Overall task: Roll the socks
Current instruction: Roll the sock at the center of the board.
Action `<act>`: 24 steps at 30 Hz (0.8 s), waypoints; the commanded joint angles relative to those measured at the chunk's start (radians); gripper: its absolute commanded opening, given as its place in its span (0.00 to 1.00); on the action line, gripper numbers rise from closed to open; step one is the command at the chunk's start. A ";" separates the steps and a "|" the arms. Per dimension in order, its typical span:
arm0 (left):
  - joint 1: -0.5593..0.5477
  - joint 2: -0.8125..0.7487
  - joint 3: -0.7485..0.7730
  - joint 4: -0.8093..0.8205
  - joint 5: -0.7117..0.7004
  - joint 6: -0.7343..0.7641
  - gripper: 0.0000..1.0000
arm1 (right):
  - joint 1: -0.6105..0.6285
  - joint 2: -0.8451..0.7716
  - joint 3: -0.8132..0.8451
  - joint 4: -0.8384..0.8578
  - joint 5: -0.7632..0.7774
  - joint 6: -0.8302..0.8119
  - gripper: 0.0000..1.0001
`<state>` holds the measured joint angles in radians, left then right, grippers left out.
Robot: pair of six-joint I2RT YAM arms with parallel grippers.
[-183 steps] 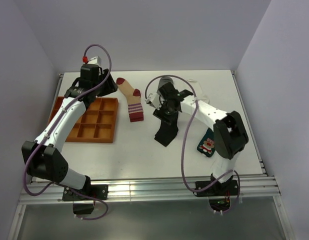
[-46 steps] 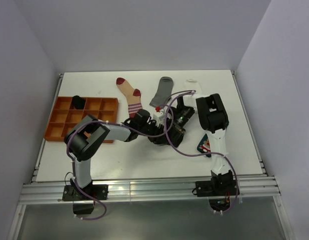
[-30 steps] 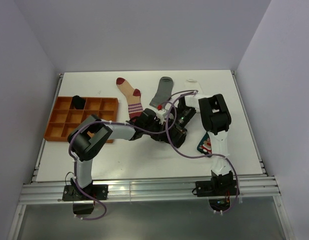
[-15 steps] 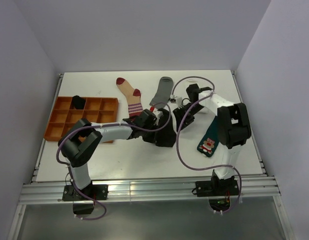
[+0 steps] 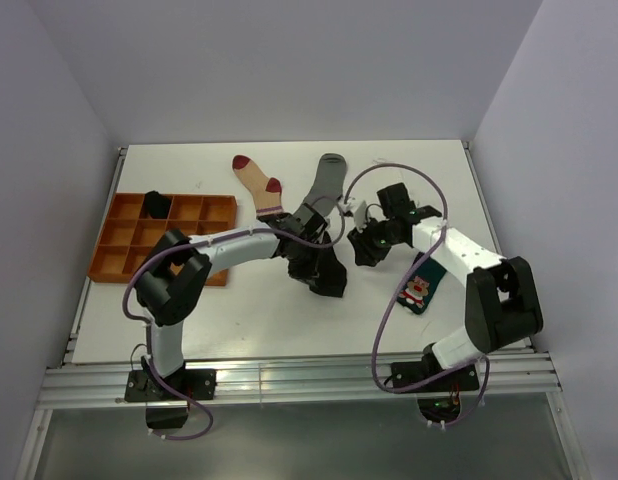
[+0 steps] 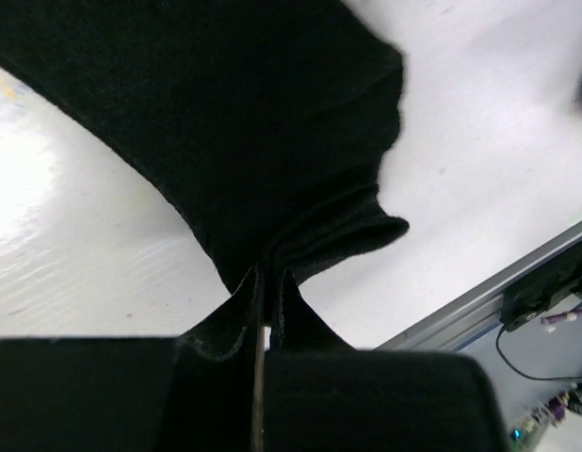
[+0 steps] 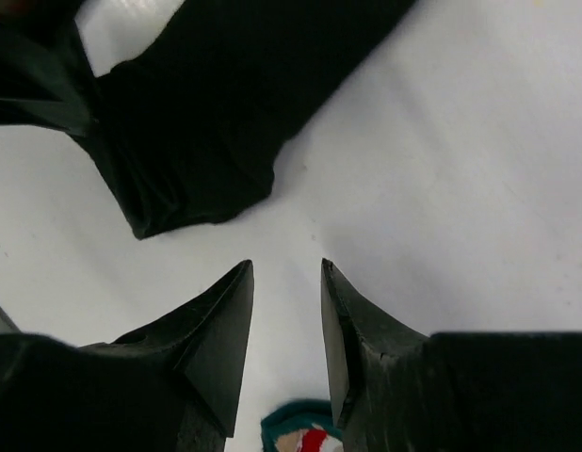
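Left gripper (image 6: 267, 287) pinches the black sock (image 6: 225, 122); right gripper (image 7: 286, 268), slightly parted, apparently hovers just beside it.

Tray (image 5: 129, 240) left on table (image 5: 239, 310); centre sock (image 5: 331, 280) right of tray; another sock (image 5: 419, 290) further right.
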<state>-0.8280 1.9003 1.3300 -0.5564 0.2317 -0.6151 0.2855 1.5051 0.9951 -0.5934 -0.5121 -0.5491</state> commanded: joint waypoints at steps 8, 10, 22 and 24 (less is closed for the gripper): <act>0.036 0.088 -0.066 -0.001 0.207 -0.061 0.00 | 0.257 -0.181 -0.154 0.193 0.078 -0.117 0.43; 0.050 0.091 -0.086 0.026 0.228 -0.075 0.00 | 0.290 -0.209 -0.179 0.205 0.084 -0.141 0.43; 0.059 0.123 -0.075 0.039 0.279 -0.101 0.00 | 0.481 -0.342 -0.277 0.250 0.101 -0.176 0.43; 0.061 0.126 -0.071 0.039 0.279 -0.101 0.00 | 0.511 -0.329 -0.279 0.247 0.093 -0.175 0.42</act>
<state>-0.7681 1.9820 1.2667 -0.5278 0.4984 -0.6781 0.7349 1.2110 0.6941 -0.4797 -0.3336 -0.6384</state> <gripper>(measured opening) 0.033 0.426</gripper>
